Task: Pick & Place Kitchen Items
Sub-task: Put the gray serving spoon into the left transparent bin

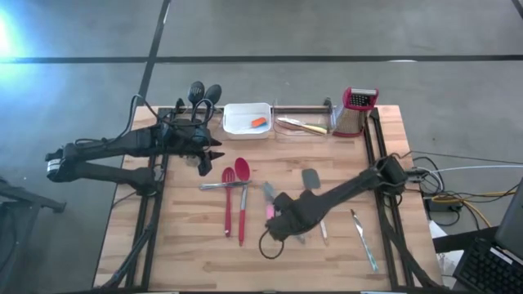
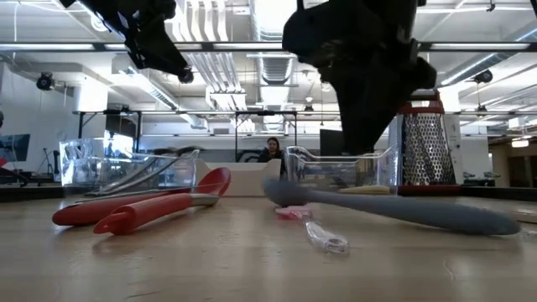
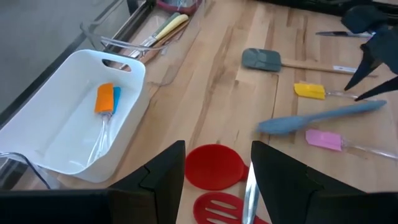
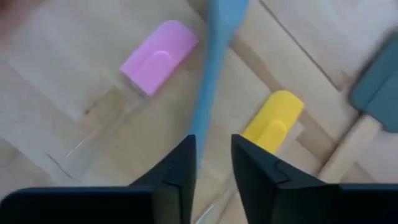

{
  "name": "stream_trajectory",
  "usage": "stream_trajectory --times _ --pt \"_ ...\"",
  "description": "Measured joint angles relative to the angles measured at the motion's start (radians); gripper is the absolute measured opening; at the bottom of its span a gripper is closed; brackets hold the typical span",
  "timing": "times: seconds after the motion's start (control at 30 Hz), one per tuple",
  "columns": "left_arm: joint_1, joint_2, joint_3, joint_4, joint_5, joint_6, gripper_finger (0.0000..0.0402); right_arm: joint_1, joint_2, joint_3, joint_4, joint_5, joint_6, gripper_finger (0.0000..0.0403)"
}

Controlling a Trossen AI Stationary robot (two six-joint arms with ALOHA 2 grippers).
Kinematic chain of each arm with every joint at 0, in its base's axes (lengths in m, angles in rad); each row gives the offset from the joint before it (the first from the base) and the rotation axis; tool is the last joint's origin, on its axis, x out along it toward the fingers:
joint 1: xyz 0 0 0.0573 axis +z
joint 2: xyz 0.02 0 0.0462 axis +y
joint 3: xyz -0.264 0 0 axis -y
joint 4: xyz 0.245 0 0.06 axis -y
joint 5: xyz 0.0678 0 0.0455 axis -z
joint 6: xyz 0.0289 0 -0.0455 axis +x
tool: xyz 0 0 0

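1. Hovering over mid-bench, the right gripper (image 4: 211,165) is seen with fingers narrowly parted around the grey-blue spatula (image 4: 208,81), between pink spatula (image 4: 158,55) and yellow spatula (image 4: 273,121).
2. Left gripper (image 3: 217,171) is parked above the red spoon (image 3: 214,167), fingers apart, nothing held.

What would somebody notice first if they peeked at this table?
Probably the right gripper low over the middle of the wooden table, right above a long blue-grey spatula between a small pink spatula and a yellow one. Next, the two bright red spoons lying side by side nearer the left arm.
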Motion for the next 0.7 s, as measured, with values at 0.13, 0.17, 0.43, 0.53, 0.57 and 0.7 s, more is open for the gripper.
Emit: stream_trajectory --times 0.13,0.17,0.43,0.53,0.57,0.7 --pt "0.0 0.0 0.0 0.0 0.0 0.01 0.0189 -0.033 0.0 -0.016 0.002 -0.005 -0.037 0.0129" --pt "0.0 0.0 0.0 0.0 0.0 0.011 0.0189 -0.041 0.0 -0.017 0.002 -0.005 -0.043 0.0135" --pt "0.0 0.0 0.0 0.0 0.0 0.034 0.0189 -0.07 0.0 -0.023 0.071 -0.056 -0.12 0.0177" --pt "0.0 0.0 0.0 0.0 0.0 0.037 0.0189 -0.071 -0.001 -0.036 0.073 -0.06 -0.119 0.019" --pt "0.0 0.0 0.0 0.0 0.0 0.037 0.0189 -0.072 -0.001 -0.04 0.079 -0.069 -0.113 0.0192" --pt "0.0 0.0 0.0 0.0 0.0 0.037 0.0189 -0.07 -0.002 -0.078 0.149 -0.108 -0.104 0.0196"
